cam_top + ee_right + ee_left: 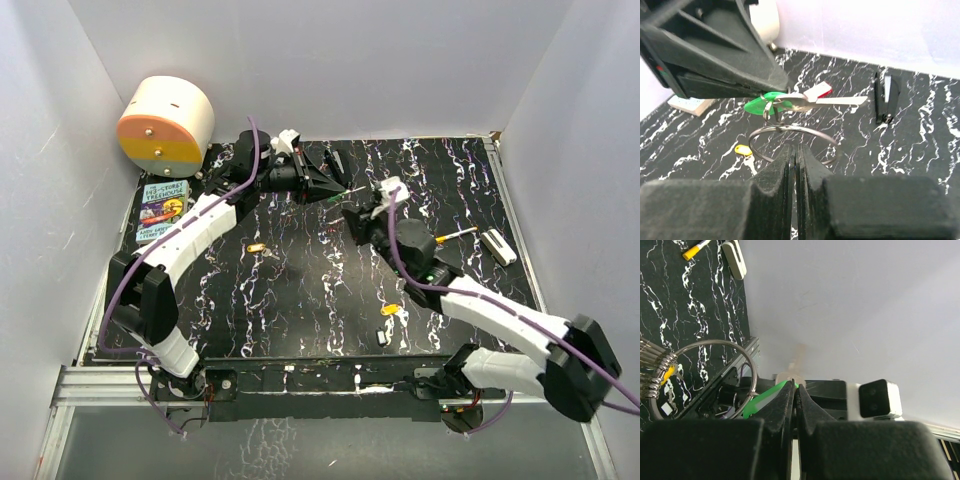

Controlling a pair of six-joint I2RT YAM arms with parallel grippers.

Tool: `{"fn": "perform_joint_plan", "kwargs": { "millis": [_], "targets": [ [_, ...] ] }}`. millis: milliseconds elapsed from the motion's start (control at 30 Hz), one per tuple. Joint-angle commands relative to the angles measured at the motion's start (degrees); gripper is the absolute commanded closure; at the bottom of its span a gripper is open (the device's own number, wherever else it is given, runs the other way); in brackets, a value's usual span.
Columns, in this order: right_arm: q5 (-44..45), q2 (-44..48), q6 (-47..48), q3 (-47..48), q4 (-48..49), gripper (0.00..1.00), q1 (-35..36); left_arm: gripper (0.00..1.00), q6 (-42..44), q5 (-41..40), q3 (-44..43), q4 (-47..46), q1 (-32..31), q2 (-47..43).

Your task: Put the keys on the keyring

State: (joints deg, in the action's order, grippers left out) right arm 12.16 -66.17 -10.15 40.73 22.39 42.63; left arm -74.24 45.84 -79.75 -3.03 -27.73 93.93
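My left gripper (338,192) is shut on the green-headed key (765,397), which it holds above the mat with its silver blade (835,101) pointing away. My right gripper (352,212) is shut but empty, and the silver keyring (795,131) hangs just under the green key (760,106). The key's small loop meets the ring's far side. No other keys hang from the ring. A yellow-orange key (256,247) lies on the mat, another (390,309) lies near the front, and a small white key (383,337) is beside it.
A red-and-white box (819,91) and a black clip-like object (887,97) lie beyond the ring. A yellow-tipped pen (455,235) and a white stick (497,246) lie at the right. A round cream-and-orange drum (165,125) and a book (160,212) sit at the back left.
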Motion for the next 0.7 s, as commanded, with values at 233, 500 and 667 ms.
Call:
{"fn": "perform_joint_plan", "kwargs": {
  "millis": [233, 500, 667],
  "targets": [
    [-4.4, 15.9, 2.6, -3.8, -2.8, 0.92, -3.5, 1.0, 0.5, 0.2, -2.5, -0.1, 1.9, -2.9],
    [-12.1, 10.3, 3.0, -3.1, 2.0, 0.68, -3.5, 1.0, 1.1, -1.1, -2.1, 0.7, 3.1, -3.5],
    [-12.5, 9.9, 2.5, -4.5, 6.8, 0.52, -3.4, 1.0, 1.0, -1.3, -1.6, 0.6, 3.3, -3.7]
  ]
}}
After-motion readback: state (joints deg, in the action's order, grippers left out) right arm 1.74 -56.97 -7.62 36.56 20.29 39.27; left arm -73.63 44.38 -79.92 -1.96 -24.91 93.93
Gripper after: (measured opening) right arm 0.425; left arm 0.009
